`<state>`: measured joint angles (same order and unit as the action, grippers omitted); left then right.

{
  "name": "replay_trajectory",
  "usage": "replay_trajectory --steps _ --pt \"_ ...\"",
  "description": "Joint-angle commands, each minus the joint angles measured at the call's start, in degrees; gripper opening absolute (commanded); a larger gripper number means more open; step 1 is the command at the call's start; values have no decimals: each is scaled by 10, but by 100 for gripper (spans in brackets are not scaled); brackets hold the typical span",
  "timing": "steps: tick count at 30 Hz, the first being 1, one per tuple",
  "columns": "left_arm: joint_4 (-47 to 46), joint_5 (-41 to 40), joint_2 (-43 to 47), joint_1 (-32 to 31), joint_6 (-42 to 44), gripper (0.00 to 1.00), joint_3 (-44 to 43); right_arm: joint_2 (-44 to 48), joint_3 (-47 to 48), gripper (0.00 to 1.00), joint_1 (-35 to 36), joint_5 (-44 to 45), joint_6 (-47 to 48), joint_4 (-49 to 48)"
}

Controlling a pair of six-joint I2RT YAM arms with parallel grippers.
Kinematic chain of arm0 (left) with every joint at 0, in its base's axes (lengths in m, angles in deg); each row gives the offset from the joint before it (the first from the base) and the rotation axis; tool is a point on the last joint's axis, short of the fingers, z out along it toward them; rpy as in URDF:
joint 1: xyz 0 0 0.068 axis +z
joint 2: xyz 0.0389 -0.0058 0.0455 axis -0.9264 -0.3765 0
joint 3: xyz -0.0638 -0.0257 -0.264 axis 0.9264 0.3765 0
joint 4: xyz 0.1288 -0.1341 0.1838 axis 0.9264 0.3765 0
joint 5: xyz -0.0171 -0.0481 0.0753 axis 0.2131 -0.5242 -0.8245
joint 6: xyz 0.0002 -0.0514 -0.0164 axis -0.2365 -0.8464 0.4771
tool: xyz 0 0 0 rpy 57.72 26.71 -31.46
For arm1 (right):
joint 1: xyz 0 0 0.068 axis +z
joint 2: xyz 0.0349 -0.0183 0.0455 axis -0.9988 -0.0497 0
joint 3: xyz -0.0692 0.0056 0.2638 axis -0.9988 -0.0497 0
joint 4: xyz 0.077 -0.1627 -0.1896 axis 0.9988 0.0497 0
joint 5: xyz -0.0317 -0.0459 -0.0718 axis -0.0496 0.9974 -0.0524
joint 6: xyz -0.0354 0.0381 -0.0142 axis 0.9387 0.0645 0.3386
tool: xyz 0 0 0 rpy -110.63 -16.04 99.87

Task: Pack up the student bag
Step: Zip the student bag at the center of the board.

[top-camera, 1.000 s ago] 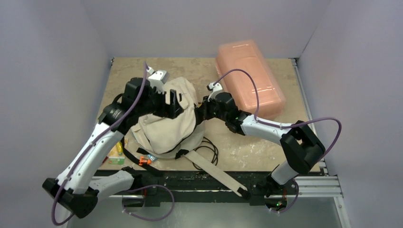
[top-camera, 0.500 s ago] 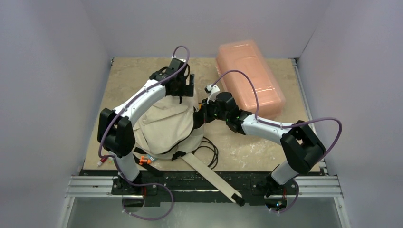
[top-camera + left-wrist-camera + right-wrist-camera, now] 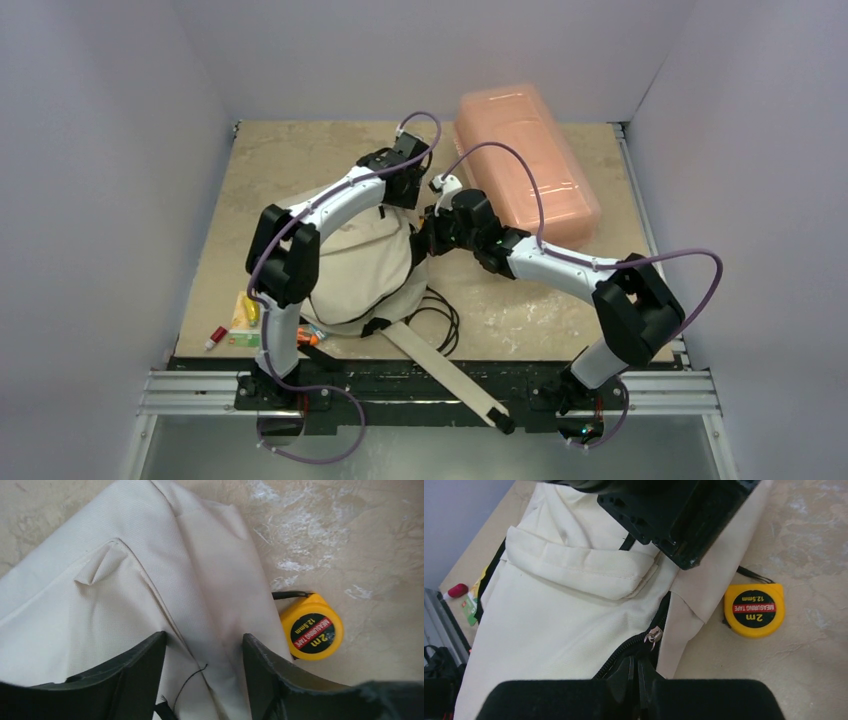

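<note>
The student bag [image 3: 355, 270], beige fabric with black straps, lies flat in the middle of the table. My left gripper [image 3: 405, 188] is at its far right corner. In the left wrist view it [image 3: 205, 647] is open over the bag's fabric [image 3: 125, 595], holding nothing. My right gripper [image 3: 425, 240] is at the bag's right edge. In the right wrist view it [image 3: 638, 672] is shut on the black zipper pull just below the metal slider [image 3: 654, 635]. A yellow tape measure [image 3: 311, 632] lies on the table beside the bag and also shows in the right wrist view [image 3: 754, 610].
A translucent pink plastic box [image 3: 525, 165] stands at the back right. A beige strap [image 3: 445, 375] and a black cord [image 3: 440, 315] trail toward the front edge. A red item [image 3: 216, 337], a green packet [image 3: 243, 322] and an orange item [image 3: 308, 338] lie at the front left.
My left arm has come down over the bag to its far right corner, uncovering the small items at the front left. The right gripper has stayed at the zipper.
</note>
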<state>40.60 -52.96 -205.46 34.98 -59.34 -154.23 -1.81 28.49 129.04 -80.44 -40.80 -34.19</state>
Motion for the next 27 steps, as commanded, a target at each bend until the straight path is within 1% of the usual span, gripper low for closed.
replay_trajectory --steps 1,3,4,7,11,14,16,19,21,24,25,27 --pt "-61 9 -7 18 44 43 -9 27 53 0 4 35 36 41" --pt "-70 1 -9 30 47 11 -9 30 65 0 8 53 48 64" --pt "-79 -18 -7 36 49 0 -8 31 73 0 11 64 56 76" --pt "-132 -69 4 57 66 0 -5 28 94 0 17 84 71 112" --pt "-215 -157 17 83 70 0 1 14 118 0 18 86 74 137" --pt "-252 -185 12 103 82 0 -9 13 113 0 19 61 61 134" --pt "-264 -180 2 124 80 0 -23 14 98 0 19 42 51 130" --pt "-260 -164 -19 154 68 0 -53 23 52 0 35 48 43 119" --pt "-250 -155 -36 166 76 0 -82 39 16 0 45 56 34 105" --pt "-212 -145 -58 175 93 0 -132 61 -40 0 58 43 8 65" --pt "-188 -132 -59 177 90 0 -144 64 -52 0 61 51 -1 52" --pt "-103 -91 -54 184 67 0 -176 58 -50 0 57 44 -13 26"
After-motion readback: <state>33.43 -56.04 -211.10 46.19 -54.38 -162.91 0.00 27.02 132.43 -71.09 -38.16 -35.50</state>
